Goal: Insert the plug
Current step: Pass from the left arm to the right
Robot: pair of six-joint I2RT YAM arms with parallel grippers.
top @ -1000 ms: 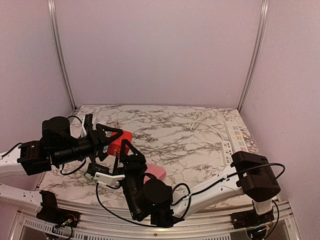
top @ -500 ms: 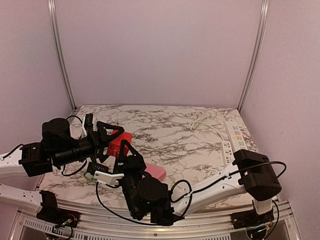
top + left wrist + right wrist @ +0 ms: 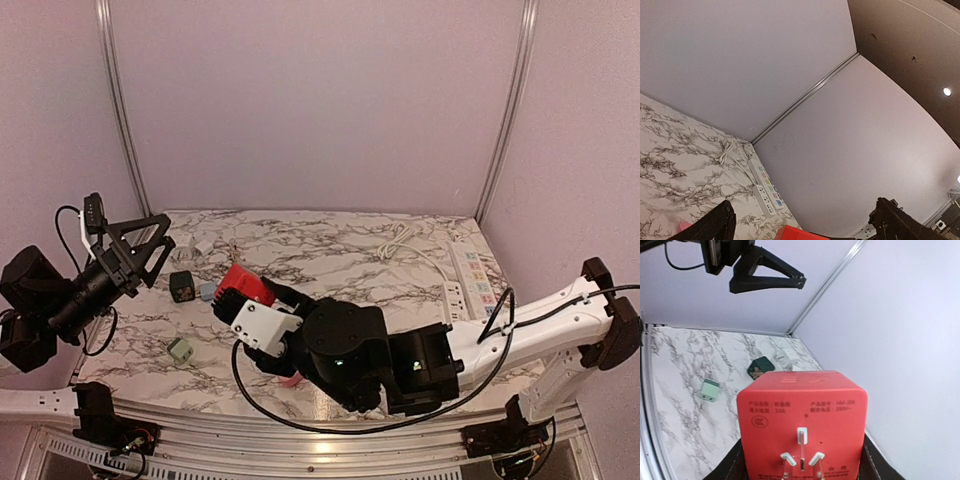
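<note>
The plug is a red cube, and my right gripper is shut on it, one black finger pressed to each side. In the right wrist view the plug fills the lower middle, its metal prongs facing the camera. It hangs above the marble table's left half. My left gripper stands open at the far left, raised and apart from the plug, with nothing between its fingers. Two white power strips lie along the right edge of the table, also seen in the left wrist view.
Near the left gripper a dark green adapter, a grey-blue one and a pale green one lie on the table. A white charger sits at the back left. A white cord coils at the back right.
My left gripper has opened, let go of the red plug and pulled back up and to the left. The right gripper now holds the plug alone, and its arm has swung rightwards.
</note>
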